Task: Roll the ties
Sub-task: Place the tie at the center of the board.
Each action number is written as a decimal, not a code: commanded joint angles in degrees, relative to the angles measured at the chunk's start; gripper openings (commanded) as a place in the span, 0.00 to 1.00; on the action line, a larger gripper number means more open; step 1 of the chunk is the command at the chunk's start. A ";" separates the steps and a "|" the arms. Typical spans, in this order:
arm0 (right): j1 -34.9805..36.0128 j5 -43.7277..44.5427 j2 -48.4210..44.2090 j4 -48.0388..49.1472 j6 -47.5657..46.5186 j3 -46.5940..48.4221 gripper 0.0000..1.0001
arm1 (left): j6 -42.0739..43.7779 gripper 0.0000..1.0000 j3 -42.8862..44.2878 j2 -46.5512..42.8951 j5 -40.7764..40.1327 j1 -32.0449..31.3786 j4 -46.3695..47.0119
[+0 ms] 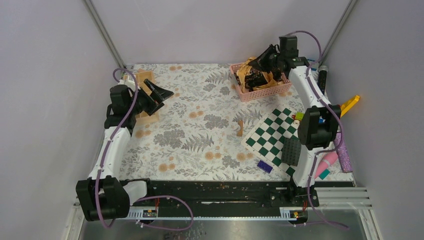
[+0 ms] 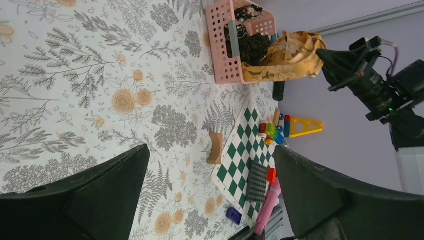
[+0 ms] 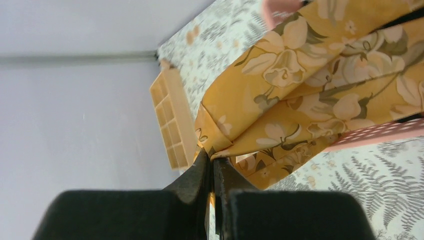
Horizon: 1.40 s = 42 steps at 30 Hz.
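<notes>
Currently golden floral tie [image 3: 310, 85] hangs bunched over pink basket [image 1: 261, 92] rim, 1 fold clamped by right gripper [image 3: 212, 159]. Fabric likely light, limp, slippery; best taken at an end. Left gripper [image 1: 162, 94] spread wide, empty.

I'm checking all three views now, and I can't read any text, label, brand, number or sign on anything.
</notes>
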 commanded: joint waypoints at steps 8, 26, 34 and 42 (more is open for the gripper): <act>13.62 -6.55 -24.73 3.48 -16.97 -14.76 0.00 | -0.60 0.99 1.91 -2.39 1.33 -2.26 2.06; 31.37 2.99 -46.50 2.28 -15.61 -67.47 0.00 | 0.25 0.99 0.14 -3.08 -1.56 -6.42 -0.13; 34.54 11.93 -49.05 -16.16 -15.58 -66.69 0.00 | 0.28 0.99 -0.64 -0.87 -4.80 -11.95 0.49; 38.43 12.60 -56.12 -22.90 -8.60 -72.36 0.03 | -0.57 0.98 -0.58 3.22 -6.61 -16.10 2.95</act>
